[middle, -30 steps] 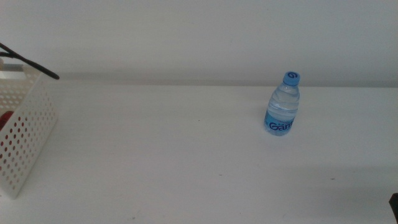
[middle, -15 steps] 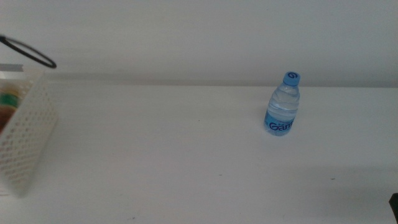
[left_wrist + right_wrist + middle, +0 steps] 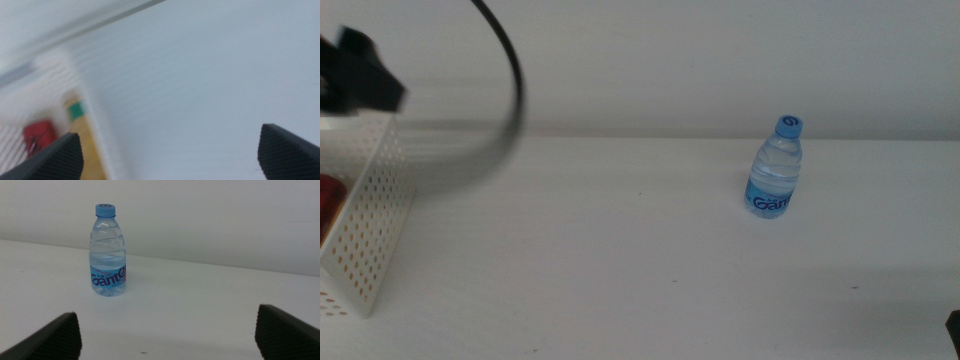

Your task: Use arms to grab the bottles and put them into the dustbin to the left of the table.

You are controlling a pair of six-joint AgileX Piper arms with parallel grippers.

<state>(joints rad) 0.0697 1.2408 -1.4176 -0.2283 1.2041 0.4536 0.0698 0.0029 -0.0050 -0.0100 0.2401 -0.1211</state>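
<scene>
Since a second ago, a dark part of the left arm (image 3: pixel 360 75) and a looping black cable (image 3: pixel 510 80) have swung into the middle view above the white perforated plastic dustbin (image 3: pixel 375 220) at the far left edge of the wide white tabletop (image 3: pixel 620 240), and the bin itself now sits at a slightly different angle. Blur in the left wrist view suggests that arm is moving; its left end effector (image 3: pixel 170 152) shows both dark jaws spread wide with nothing between them, over the bin's rim.

Inside the bin, the slim red soda can (image 3: pixel 39 137) and the orange-yellow drink bottle with green label (image 3: pixel 82 135) already lie, so by my reading two of three items are done. What remains is the small clear water bottle with blue cap (image 3: pixel 776 168), well apart from the bin on the right half of the tabletop. It stands upright, long axis vertical, cap up, label facing the right wrist camera.

The right end effector (image 3: pixel 167 332) waits well above the tabletop facing that bottle, jaws spread wide and empty
</scene>
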